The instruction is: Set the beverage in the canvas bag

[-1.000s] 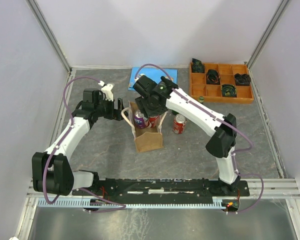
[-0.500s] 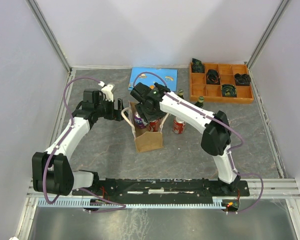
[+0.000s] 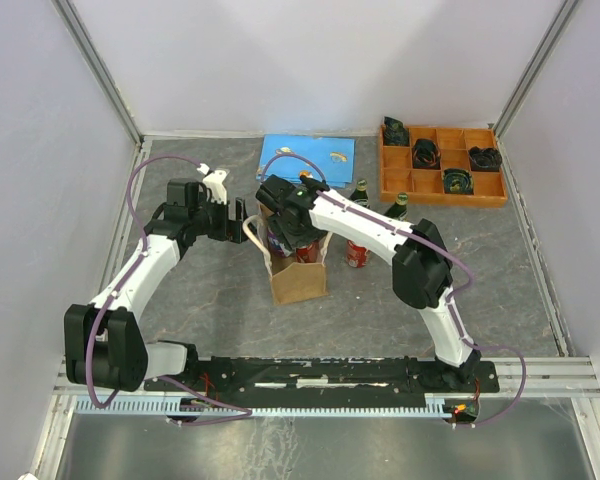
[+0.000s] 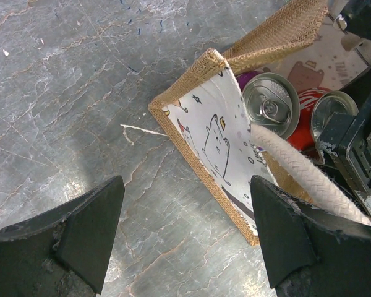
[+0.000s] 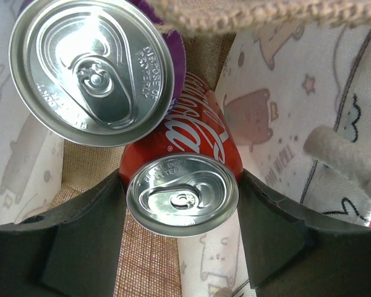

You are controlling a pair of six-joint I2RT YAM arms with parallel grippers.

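**Operator:** Which step is running, and where is the beverage?

**Technician:** By my reading, the insertion step is nearing its end. On the grey table the canvas bag is standing upright and open. The right gripper is reaching down into its mouth. Its jaws are pressing on both sides of a red cola can. That can is sitting inside the bag, between the lined walls and touching a purple can. Whether it is resting on the bag floor is not visible. The left gripper is hanging wide apart just outside the bag and gripping nothing. The bag's near corner is lying ahead of it, between its fingers.

**Operator:** What is the next move calling for?

**Technician:** Probably a release, then a straight lift. The jaws are needing room to spread without pushing the purple can. They must also avoid catching the cream rope handle, which is draping across the opening. A slanted exit could tip the bag.

**Operator:** What materials are involved?

**Technician:** The table is showing a hard, veined, stone-like face. The bag is presenting coarse tan woven cloth outside. Inside, it is showing a smooth white lining printed with cartoon animals. Both cans are rigid cylinders with bright metal lids, and each lid is carrying an oval recess and a small pull tab. The handle is thick braided cord.
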